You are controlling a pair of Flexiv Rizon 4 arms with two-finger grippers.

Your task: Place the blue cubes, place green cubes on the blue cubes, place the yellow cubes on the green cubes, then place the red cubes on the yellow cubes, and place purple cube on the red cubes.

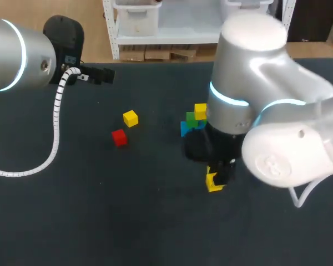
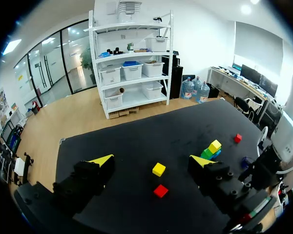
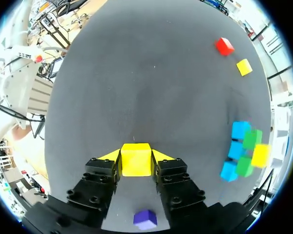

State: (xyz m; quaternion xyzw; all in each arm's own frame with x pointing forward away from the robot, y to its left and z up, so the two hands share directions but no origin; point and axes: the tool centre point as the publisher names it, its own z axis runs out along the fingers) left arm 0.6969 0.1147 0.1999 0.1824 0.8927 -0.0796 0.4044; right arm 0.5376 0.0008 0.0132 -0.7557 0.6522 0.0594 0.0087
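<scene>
- Head view: the right gripper (image 1: 217,174) hangs just in front of the stack (image 1: 193,119) (blue, green and yellow cubes) and is clamped on the held yellow cube (image 1: 213,184). A loose yellow cube (image 1: 130,118) and a red cube (image 1: 119,137) lie left of the stack on the tabletop (image 1: 127,216).
- Left wrist view: the left gripper (image 2: 152,161) has its fingers wide apart, holding nothing. The loose yellow cube (image 2: 158,169) and red cube (image 2: 160,190) lie nearer it than the stack (image 2: 211,150).
- Right wrist view: both fingers of the right gripper (image 3: 136,163) press the held yellow cube (image 3: 136,158). A purple cube (image 3: 146,219) lies under the gripper, well apart from the stack (image 3: 244,151).
</scene>
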